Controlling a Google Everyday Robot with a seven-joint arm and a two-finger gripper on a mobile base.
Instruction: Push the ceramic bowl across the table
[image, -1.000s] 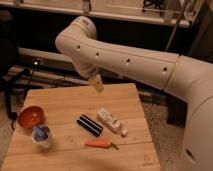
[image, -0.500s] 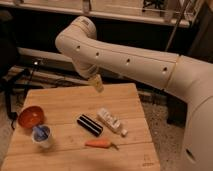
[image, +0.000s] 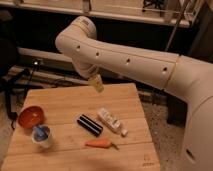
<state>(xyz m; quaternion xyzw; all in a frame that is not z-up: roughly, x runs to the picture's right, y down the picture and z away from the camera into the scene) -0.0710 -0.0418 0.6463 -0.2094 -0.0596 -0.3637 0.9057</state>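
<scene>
The ceramic bowl (image: 31, 116) is small, round and orange-red, and sits at the left edge of the light wooden table (image: 65, 102). A clear cup with blue contents (image: 42, 136) stands just in front of it, touching or nearly touching. My gripper (image: 97, 83) hangs from the white arm above the far middle of the table, well to the right of the bowl and apart from it.
A black box (image: 90, 125), a white tube-like pack (image: 111, 121) and an orange carrot-like item (image: 100, 144) lie right of centre. A logo mark (image: 146, 162) is at the near right corner. Dark shelving and cables run behind the table.
</scene>
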